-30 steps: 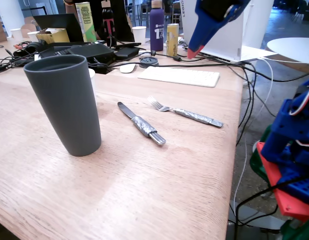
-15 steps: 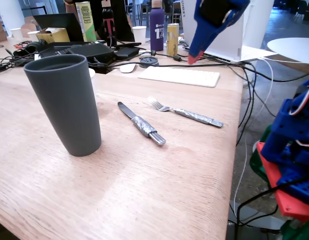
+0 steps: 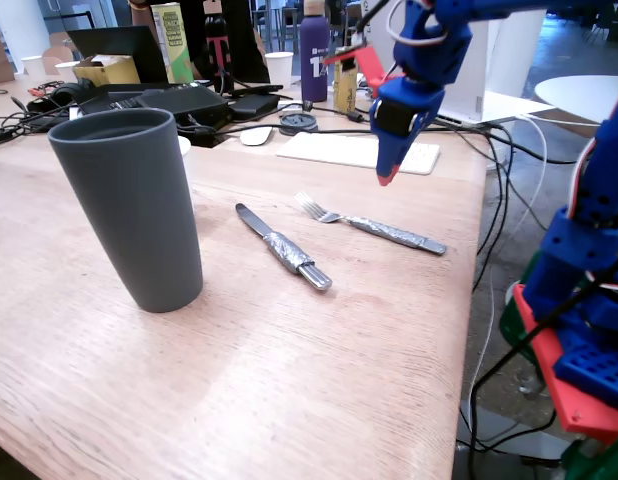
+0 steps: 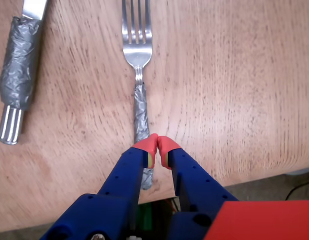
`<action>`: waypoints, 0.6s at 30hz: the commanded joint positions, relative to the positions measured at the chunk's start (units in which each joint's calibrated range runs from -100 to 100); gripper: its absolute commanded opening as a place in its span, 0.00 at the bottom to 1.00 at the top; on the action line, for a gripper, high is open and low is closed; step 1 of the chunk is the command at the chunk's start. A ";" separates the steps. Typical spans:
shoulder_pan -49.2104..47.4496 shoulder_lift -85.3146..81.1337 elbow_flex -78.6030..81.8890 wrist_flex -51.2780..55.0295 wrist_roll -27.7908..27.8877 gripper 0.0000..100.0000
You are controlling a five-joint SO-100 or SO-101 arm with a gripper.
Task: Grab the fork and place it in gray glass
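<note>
The slim silver metal fork with four tines [image 3: 369,225] lies flat on the pale wooden counter [image 3: 289,380]. In the fixed view its long axis runs from upper left to lower right: the tines point left and slightly away, toward the clutter at the back, and the handle, wrapped in crinkled silver-grey tape, ends near the counter's right edge. In the wrist view the fork [image 4: 138,65] runs almost straight up the picture, tines at the top, taped handle passing down under the gripper's tips.

Just to the fork's left in the fixed view lies a silver table knife with a tape-wrapped middle [image 3: 285,248], angled roughly parallel to it, blade tip up-left and bare metal handle end down-right; the two are near but apart. In the wrist view the knife [image 4: 18,75] sits at the left edge.

Further left stands the tall dark-grey matte tumbler [image 3: 134,205], upright, narrowing toward its base, well apart from both pieces of cutlery.

The blue gripper with red tips [image 3: 386,176] hangs in the air above the fork's handle, pointing down and clear of the counter. In the wrist view the gripper [image 4: 157,146] has its red tips pressed together, with nothing between them; it holds nothing.
</note>
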 commanded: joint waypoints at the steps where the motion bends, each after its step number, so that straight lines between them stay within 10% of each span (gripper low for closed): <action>1: 0.56 3.23 -6.20 -1.44 0.15 0.00; 15: 0.56 6.83 -10.07 -0.46 0.20 0.00; 18: 0.56 6.83 -9.98 -0.38 0.15 0.16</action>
